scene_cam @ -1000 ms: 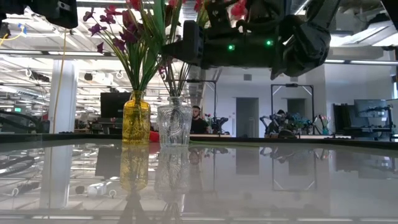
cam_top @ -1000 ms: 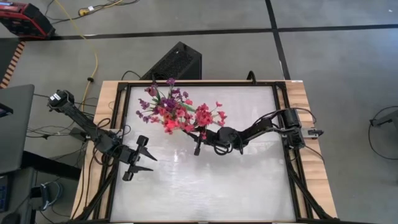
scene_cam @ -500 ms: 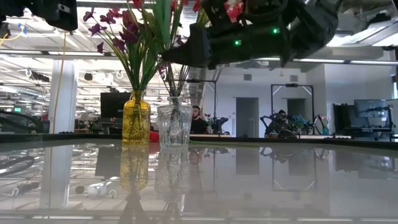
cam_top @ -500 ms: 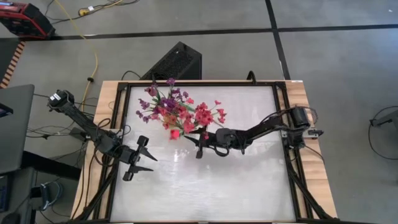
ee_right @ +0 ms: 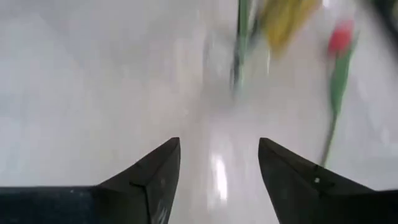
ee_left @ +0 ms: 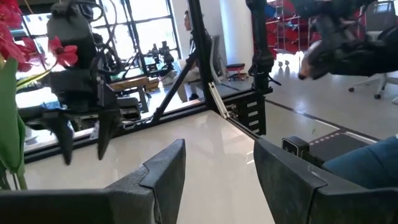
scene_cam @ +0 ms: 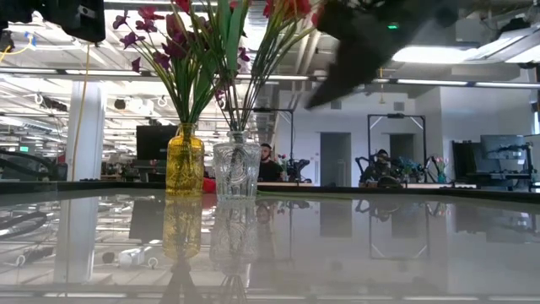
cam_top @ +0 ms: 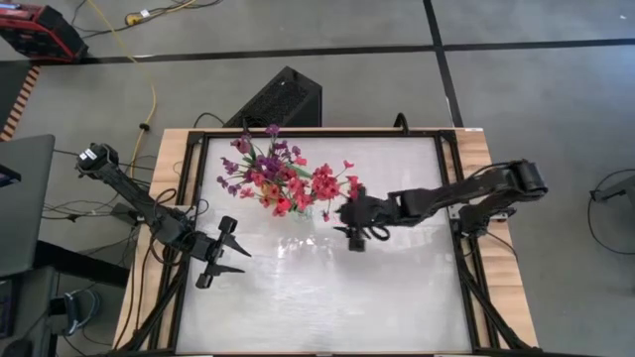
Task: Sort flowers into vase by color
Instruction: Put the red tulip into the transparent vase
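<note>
Two vases stand side by side at the table's far left. The yellow vase holds the purple flowers. The clear glass vase holds the red-pink flowers. My right gripper hangs open above the table just right of the bouquet, holding nothing. Its wrist view shows a blurred red blossom on a green stem beside the vases. My left gripper waits open near the table's left edge, on the near side of the vases.
Bare glossy tabletop stretches across the near half and the right side. A black box sits on the floor behind the table. The low view shows people at desks far off in the room behind.
My right gripper has opened and drawn away from the clear vase, sinking a little and going toward the table's right edge. The red blossoms it held by the vase have swung back toward the bouquet.
</note>
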### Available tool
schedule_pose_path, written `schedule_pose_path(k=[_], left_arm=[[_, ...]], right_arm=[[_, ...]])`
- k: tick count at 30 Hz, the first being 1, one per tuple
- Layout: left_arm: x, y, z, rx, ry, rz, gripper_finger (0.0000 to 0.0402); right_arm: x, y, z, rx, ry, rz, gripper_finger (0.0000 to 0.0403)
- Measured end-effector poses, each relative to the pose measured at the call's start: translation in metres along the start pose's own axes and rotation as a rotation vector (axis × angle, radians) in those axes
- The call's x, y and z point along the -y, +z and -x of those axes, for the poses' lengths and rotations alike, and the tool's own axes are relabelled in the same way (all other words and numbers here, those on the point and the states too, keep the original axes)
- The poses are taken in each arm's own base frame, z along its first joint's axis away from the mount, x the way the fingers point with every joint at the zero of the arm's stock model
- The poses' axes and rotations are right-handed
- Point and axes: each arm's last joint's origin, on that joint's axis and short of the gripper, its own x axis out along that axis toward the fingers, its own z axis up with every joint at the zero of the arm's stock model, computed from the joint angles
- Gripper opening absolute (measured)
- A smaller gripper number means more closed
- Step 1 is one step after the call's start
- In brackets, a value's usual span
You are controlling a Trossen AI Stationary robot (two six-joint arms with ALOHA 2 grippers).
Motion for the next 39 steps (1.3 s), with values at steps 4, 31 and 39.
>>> schedule_pose_path(k=[4, 31, 39], left_arm=[[0.000, 0.000, 0.000, 0.000, 0.000, 0.000, 0.0180], [-0.003, -0.002, 0.000, -0.024, 0.093, 0.106, 0.0180], [-0.003, -0.002, 0.000, -0.024, 0.120, 0.135, 0.0180]], right_arm=[[0.013, -0.025, 0.011, -0.148, -0.029, -0.085, 0.0244], [0.146, -0.044, -0.123, -0.220, -0.133, -0.388, 0.0244], [0.145, -0.042, -0.144, -0.423, -0.137, -0.373, 0.0178]])
